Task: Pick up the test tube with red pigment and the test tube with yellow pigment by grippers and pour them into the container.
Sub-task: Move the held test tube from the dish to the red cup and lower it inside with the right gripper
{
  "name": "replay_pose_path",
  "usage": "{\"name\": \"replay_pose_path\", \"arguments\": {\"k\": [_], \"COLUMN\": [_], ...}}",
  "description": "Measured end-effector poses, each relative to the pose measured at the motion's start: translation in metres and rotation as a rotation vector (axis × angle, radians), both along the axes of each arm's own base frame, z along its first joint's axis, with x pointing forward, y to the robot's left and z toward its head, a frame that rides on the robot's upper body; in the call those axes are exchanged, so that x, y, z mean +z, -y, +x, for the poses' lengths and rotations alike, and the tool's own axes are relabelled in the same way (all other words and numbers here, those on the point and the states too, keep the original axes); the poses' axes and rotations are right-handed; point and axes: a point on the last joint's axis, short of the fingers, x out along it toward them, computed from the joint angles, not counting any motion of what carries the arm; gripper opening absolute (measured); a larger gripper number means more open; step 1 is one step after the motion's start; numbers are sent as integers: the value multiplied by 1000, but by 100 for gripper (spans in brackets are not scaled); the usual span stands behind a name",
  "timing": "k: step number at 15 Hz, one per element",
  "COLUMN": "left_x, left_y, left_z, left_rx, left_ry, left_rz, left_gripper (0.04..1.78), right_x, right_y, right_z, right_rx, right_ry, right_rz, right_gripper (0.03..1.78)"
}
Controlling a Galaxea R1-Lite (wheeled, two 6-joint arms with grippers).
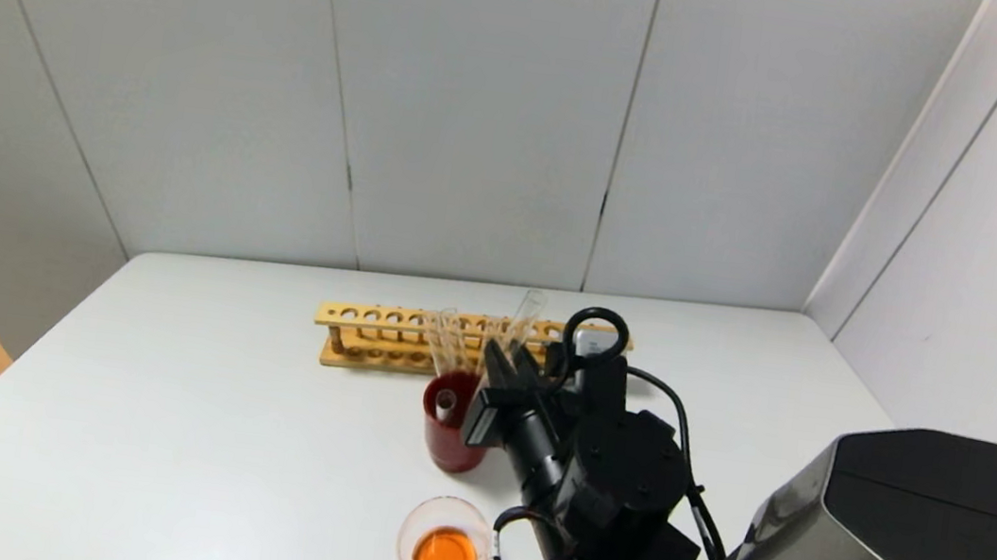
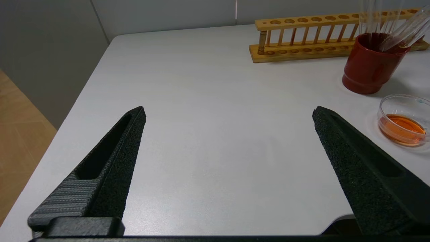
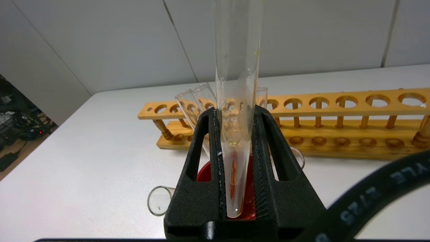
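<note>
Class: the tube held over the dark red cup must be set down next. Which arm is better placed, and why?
Right. The right gripper is shut on the test tube above the dark red cup. The left gripper hangs open over bare table.

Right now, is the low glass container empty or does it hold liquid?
It holds liquid: a shallow orange pool covers the container's bottom, well below its rim.

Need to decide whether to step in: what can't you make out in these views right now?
- Which pigment the test tube in the right gripper held: it looks drained.
- Tube bottoms inside the red cup: hidden by its wall, all views.
- Left gripper: absent from head view.
- Right end of the wooden rack: behind the arm, head view.
</note>
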Motion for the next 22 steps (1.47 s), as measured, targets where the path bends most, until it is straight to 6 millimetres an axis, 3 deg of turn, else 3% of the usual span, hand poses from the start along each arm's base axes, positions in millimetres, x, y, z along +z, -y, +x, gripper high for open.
{"name": "replay_pose_path", "arguments": {"k": [12, 22], "left_x": [0, 0], "left_y": [0, 0], "left_z": [0, 0], "left_rx": [0, 0], "left_ry": [0, 0], "left_rz": [0, 0], "left_gripper": [175, 175], "right_x": [-23, -30], "right_y": [-3, -6], "right_z": [-10, -23], "right_rx": [22, 56], "right_ry": [-44, -42], "right_rz": [-72, -153], "right_gripper": [32, 32]}}
